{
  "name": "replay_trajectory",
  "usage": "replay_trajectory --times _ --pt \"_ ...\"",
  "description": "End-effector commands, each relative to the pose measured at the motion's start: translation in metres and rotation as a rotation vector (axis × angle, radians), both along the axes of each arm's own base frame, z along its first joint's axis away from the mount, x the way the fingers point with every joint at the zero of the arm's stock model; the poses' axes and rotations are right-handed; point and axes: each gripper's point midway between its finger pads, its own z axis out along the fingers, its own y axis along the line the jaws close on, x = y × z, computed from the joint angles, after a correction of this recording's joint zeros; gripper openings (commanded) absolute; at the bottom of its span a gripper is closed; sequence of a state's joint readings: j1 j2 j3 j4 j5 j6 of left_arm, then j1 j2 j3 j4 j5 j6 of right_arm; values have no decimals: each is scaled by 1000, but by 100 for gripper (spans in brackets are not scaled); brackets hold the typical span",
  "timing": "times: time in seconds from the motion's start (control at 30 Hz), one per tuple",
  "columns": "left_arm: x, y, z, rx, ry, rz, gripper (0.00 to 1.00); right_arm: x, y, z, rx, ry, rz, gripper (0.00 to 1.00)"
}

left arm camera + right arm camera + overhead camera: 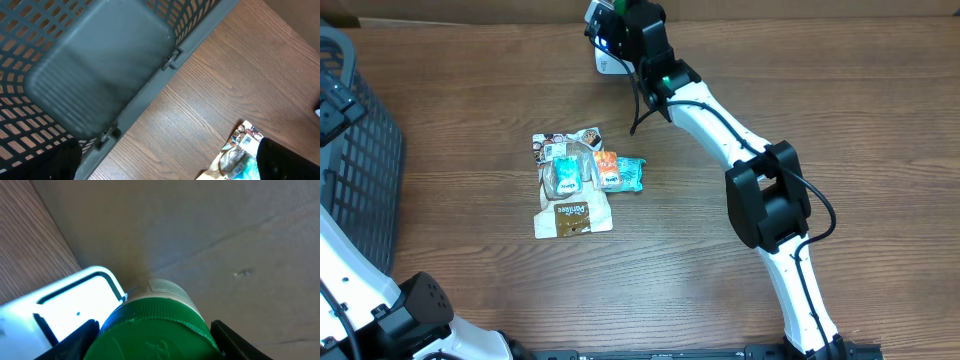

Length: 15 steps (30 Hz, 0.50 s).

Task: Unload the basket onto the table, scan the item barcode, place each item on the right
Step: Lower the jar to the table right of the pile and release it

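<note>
We saw the right claw closed around the green screw-cap of a round bottle with a pale printed label, one dark finger on each side of the cap and pressed against it. The bottle was held at the far edge of the brown wood-grain counter, just beside a white rounded-rectangle scanner with a bright lit window. We could not tell whether the bottle and the scanner touched. A plain brown board stood right behind them. From overhead, the right arm reached across the counter to that far edge, with the scanner showing just under its wrist.

The left claw hung spread as wide as it went and gripped nothing. Its two dark fingertips showed only at the bottom corners of its own camera's view. It was above the rim of a dark grey plastic lattice basket at the left side of the counter. Near mid-counter we noted a small heap of printed foil snack packets, well apart from both claws.
</note>
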State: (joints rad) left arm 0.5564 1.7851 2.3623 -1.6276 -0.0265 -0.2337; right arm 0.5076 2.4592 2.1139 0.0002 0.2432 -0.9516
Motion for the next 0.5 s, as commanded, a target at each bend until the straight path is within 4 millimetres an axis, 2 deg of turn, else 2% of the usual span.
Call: replay_trajectory --times 0.0,0.13,0.27,0.33,0.47 --pt "-1 -1 0 -4 -4 8 100 -7 18 28 135 -19 7 27" --pt "-1 -1 0 -4 -4 8 100 -18 28 49 283 34 51 27" --pt "-1 -1 0 -4 -4 8 100 -43 38 86 450 129 116 27" --pt "-1 -1 0 -4 -4 8 99 -65 46 104 517 220 183 27" --pt "-1 -1 0 -4 -4 8 100 -131 57 137 641 484 339 26"
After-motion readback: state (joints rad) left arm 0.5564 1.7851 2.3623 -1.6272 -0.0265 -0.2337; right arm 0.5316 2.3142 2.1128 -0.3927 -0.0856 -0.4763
